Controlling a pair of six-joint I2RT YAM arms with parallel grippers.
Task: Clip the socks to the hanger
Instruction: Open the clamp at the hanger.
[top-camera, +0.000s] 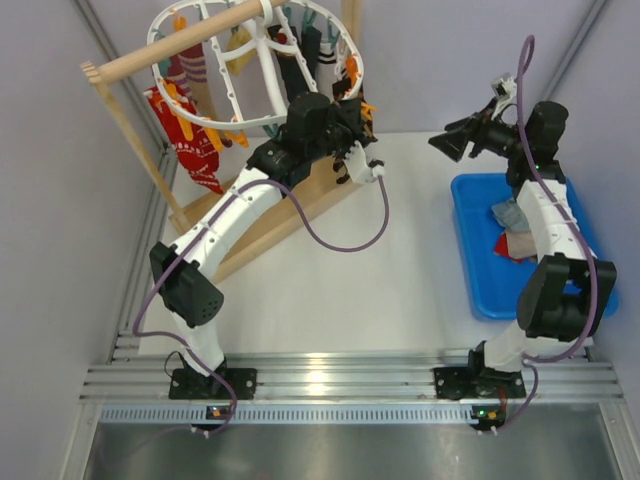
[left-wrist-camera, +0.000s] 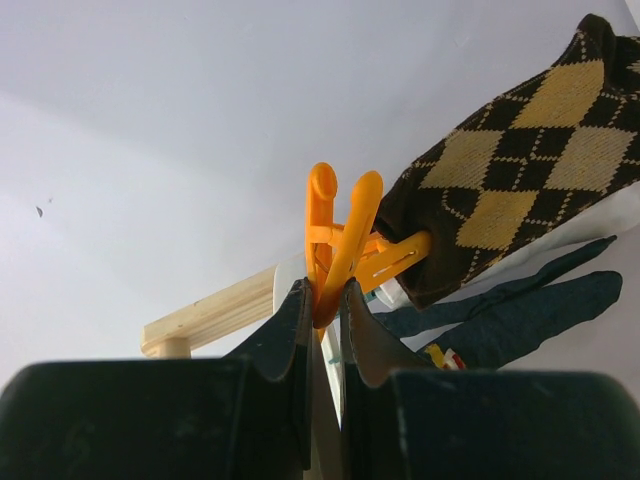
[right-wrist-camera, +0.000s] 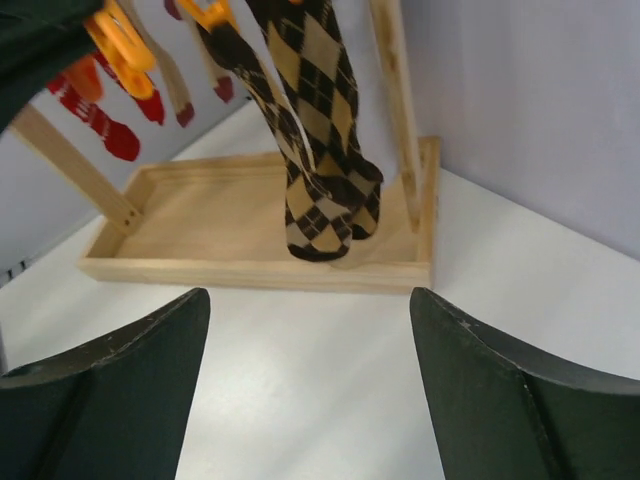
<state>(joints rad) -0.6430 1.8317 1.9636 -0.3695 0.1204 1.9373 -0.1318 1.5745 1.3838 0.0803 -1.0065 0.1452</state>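
The white ring hanger (top-camera: 352, 52) hangs from a wooden rod, with several socks clipped round it. My left gripper (top-camera: 355, 100) is at the ring's right side. In the left wrist view it (left-wrist-camera: 325, 292) is shut on the handles of an orange clip (left-wrist-camera: 338, 225). A neighbouring orange clip holds a brown-and-black argyle sock (left-wrist-camera: 520, 160), and a dark grey sock (left-wrist-camera: 530, 305) hangs below it. My right gripper (top-camera: 447, 142) is open and empty in mid-air (right-wrist-camera: 310, 300), facing the hanging argyle socks (right-wrist-camera: 320, 130).
A blue tray (top-camera: 478, 270) at the right holds loose socks (top-camera: 512, 232). The wooden rack has a rod (top-camera: 190, 45), a slanted post (top-camera: 130, 130) and a flat base (right-wrist-camera: 250, 225). Red socks (top-camera: 190, 140) hang at the left. Grey walls stand close around.
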